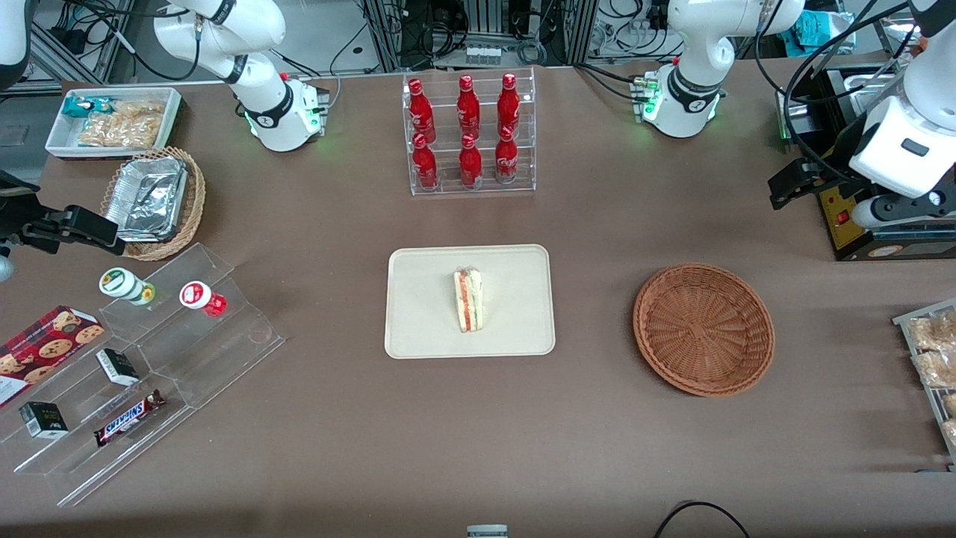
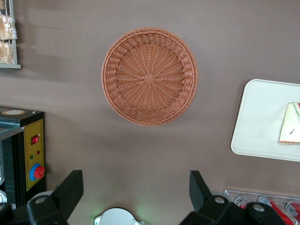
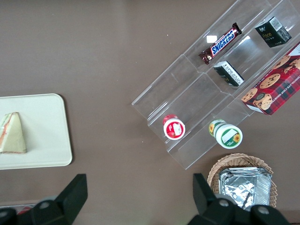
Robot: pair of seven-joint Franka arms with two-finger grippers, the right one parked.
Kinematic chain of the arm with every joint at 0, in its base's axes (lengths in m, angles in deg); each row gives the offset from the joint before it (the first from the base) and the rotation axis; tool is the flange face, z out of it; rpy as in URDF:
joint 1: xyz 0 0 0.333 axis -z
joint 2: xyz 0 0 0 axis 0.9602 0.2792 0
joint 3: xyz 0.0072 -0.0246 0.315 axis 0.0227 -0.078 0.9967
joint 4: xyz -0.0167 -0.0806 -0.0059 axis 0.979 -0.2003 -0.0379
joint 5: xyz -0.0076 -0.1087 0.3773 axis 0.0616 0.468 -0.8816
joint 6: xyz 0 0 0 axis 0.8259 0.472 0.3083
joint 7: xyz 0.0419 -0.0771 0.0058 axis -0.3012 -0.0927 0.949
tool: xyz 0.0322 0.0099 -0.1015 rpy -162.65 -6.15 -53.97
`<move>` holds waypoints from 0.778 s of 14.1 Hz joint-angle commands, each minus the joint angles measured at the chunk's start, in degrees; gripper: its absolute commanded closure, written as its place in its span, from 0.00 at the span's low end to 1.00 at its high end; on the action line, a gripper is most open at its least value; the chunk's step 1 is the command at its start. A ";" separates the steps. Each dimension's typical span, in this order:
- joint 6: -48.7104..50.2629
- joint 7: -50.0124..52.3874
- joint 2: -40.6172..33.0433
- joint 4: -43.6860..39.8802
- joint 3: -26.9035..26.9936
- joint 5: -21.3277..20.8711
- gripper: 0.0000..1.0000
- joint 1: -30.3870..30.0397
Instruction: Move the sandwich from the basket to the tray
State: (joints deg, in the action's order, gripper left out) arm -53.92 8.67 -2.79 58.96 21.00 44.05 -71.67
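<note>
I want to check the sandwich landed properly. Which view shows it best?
The front view: the whole sandwich lies on the tray. Both wrist views cut it at the frame edge. The gripper hangs open above the table beside the empty basket.

Probably a robotics lab: cable-strewn aluminium framing [image 1: 478, 30], mock shop displays [image 1: 470, 134].

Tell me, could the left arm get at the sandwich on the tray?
Probably yes: the sandwich lies uncovered on the tray, nothing standing over it; the gripper, jaws open, hangs high above the table near the empty basket.
</note>
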 commanded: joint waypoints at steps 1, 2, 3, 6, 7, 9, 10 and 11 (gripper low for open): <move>-0.21 -0.43 -0.37 -0.31 -0.27 0.45 0.00 -0.19; -0.38 -0.51 -0.37 -0.40 -0.27 0.45 0.00 -0.19; -0.56 -0.95 -0.28 -0.75 -0.27 0.45 0.00 -0.19; -0.74 -4.46 -0.19 -1.10 -0.27 0.37 0.00 -0.19; -0.82 -4.56 -0.28 -1.10 -0.18 0.37 0.00 -0.19; -0.82 -4.65 -0.28 -1.01 -0.18 0.37 0.00 -0.28; -1.00 -4.65 -0.28 -1.01 -0.18 0.37 0.00 -0.28; -1.09 -4.65 -0.28 -1.01 -0.18 0.37 0.00 -0.28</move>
State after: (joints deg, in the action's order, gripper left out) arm -54.43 5.06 -2.79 58.27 20.89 44.11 -71.66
